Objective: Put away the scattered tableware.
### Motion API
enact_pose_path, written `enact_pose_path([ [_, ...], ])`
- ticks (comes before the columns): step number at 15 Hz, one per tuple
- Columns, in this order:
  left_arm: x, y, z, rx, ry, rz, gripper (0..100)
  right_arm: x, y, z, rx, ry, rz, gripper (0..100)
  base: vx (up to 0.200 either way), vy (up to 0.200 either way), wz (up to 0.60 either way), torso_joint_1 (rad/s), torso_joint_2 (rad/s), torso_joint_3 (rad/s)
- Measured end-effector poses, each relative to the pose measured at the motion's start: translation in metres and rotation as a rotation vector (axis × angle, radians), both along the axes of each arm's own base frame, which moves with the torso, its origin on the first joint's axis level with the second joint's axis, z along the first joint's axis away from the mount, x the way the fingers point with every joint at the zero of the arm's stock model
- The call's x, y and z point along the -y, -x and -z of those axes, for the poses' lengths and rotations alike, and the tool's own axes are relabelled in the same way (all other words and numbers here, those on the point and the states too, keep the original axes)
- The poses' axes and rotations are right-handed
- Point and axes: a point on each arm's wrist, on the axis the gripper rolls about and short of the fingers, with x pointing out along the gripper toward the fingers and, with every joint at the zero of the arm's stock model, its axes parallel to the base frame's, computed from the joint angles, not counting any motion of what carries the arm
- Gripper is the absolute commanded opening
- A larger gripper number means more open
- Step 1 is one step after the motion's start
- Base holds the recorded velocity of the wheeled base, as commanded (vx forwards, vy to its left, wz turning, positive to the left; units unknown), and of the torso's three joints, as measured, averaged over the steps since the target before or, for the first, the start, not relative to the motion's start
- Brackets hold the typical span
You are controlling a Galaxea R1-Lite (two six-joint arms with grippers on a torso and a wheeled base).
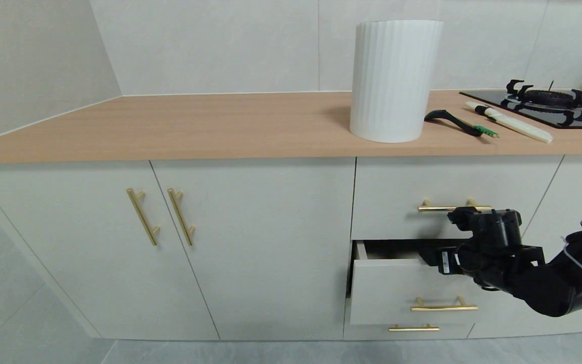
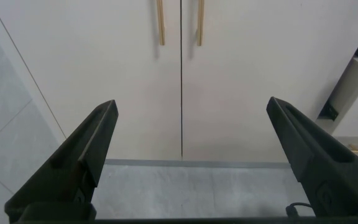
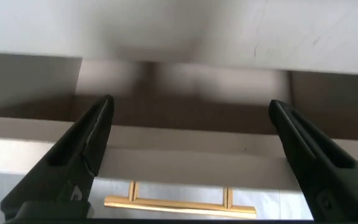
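While the left tool [image 2: 191, 104] hangs low before the cupboard doors [image 2: 181, 74] with its jaws spread wide, the right tool [image 1: 447, 237] sits at the top lip of the part-open drawer [image 1: 397, 288]. Its jaws are just as wide and hold nothing, with the dark drawer mouth between them. Farther back, on the tabletop [image 1: 195, 126], a black ladle [image 1: 455, 122] and a pale knife [image 1: 508, 127] lie side by side, right of a white ribbed canister [image 1: 394, 81] and just by the hob [image 1: 548, 103].
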Motion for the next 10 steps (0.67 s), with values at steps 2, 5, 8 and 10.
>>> enact_pose_path([
  [2, 0.000, 0.000, 0.000, 0.000, 0.000, 0.000, 100, 0.001, 0.004, 0.000, -0.031, 0.017, -0.006, 100, 0.000, 0.000, 0.00, 0.000, 0.00, 0.000],
  [5, 0.000, 0.000, 0.000, 0.000, 0.000, 0.000, 100, 0.002, 0.011, -0.002, -0.092, 0.035, -0.019, 100, 0.000, 0.000, 0.00, 0.000, 0.00, 0.000],
  [8, 0.000, 0.000, 0.000, 0.000, 0.000, 0.000, 100, 0.004, 0.019, -0.008, -0.135, 0.057, -0.033, 100, 0.000, 0.000, 0.00, 0.000, 0.00, 0.000],
  [10, 0.000, 0.000, 0.000, 0.000, 0.000, 0.000, 100, 0.005, 0.023, -0.014, -0.157, 0.066, -0.037, 100, 0.000, 0.000, 0.00, 0.000, 0.00, 0.000],
])
